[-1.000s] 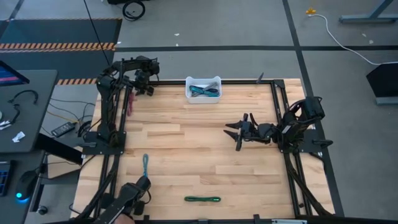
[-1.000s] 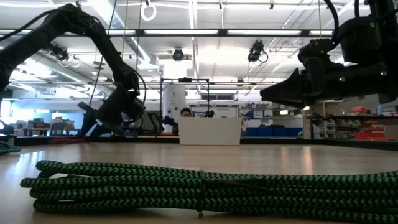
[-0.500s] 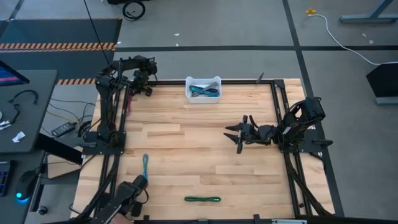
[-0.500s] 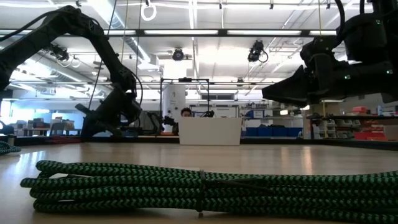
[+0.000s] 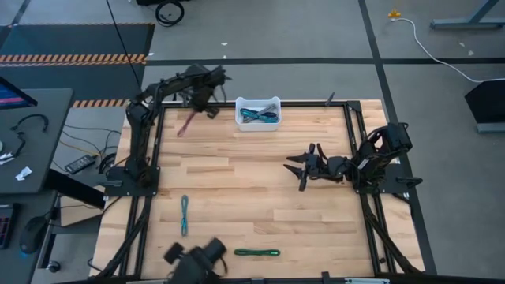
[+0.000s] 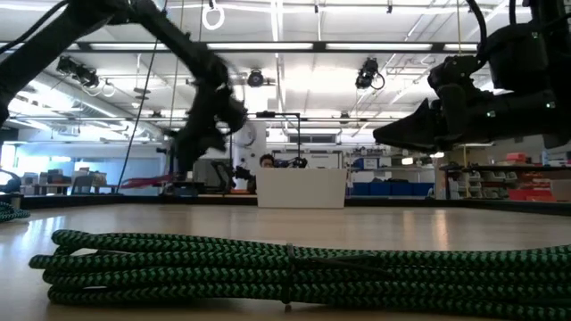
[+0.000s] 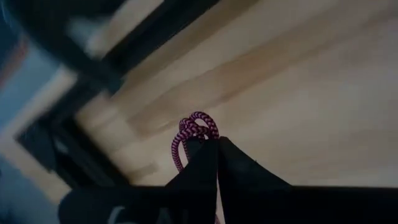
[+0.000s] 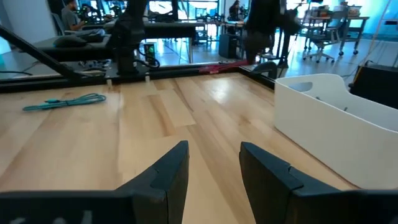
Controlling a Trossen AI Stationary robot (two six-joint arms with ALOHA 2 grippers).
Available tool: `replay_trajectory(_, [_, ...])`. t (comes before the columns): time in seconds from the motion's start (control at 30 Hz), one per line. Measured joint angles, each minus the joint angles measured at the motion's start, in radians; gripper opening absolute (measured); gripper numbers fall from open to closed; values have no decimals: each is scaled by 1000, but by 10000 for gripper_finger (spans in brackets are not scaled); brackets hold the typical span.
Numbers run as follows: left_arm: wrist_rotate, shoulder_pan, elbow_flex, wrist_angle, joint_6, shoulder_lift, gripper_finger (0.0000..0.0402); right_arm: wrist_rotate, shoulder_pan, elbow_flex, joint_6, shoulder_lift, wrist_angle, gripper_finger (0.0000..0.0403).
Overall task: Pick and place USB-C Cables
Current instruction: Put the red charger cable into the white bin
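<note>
Above the surface's (image 5: 252, 170) far edge, the left gripper (image 5: 207, 101) clamps a dangling pink cable (image 5: 186, 125) beside the bin (image 5: 258, 123), apparently to drop it in; the right gripper (image 5: 298, 168) waits mid-surface, spread wide.

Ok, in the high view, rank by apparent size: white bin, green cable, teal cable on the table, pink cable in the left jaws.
1. White bin
2. Green cable
3. Teal cable, about as long as the green one, so unsure
4. Pink cable, partly hidden by the left gripper

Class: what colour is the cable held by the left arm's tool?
Pink-and-black braided cable, clearest in the left wrist view.
</note>
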Motion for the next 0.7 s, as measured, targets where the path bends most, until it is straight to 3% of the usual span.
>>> replay_trajectory(0.2, [7,-170,253,-38,126,-27,2,0,-28,0,0,0,0,148])
replay_trajectory(0.33, [45,-249,396,93,288,-29,1,0,-46,0,-7,0,0,148])
replay_trajectory(0.47, [230,-292,407,325,400,-16,1,0,-64,0,-19,0,0,148])
replay_trajectory(0.7, [326,-331,373,510,544,105,1,0,-70,0,-17,0,0,148])
